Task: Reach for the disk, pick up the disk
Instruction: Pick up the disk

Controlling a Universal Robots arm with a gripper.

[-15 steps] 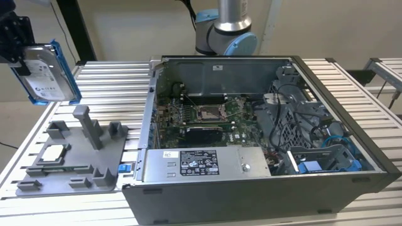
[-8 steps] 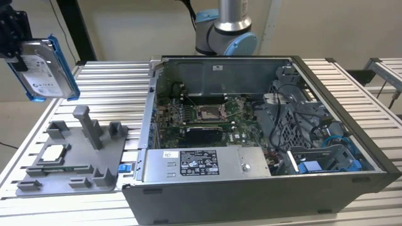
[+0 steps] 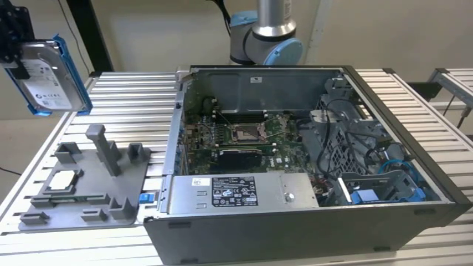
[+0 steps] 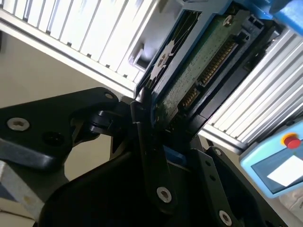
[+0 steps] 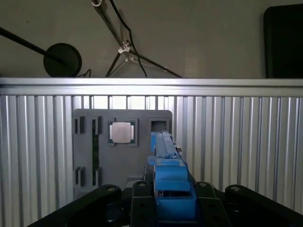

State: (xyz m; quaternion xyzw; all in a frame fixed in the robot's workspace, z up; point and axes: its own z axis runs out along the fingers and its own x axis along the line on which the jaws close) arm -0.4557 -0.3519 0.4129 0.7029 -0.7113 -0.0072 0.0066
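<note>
Exterior view: your black gripper (image 3: 15,52) is clamped on the silver-grey, blue-railed metal disk (image 3: 46,77), aloft at left; pickup looks done, so any move wants a steady grip.

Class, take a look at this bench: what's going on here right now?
The robot arm's claw is shut on the disk and holds it on edge in the air, clear of the slatted table, at the exterior view's left. On the table sit a grey fixture tray carrying a silver chip and an open computer case.
</note>
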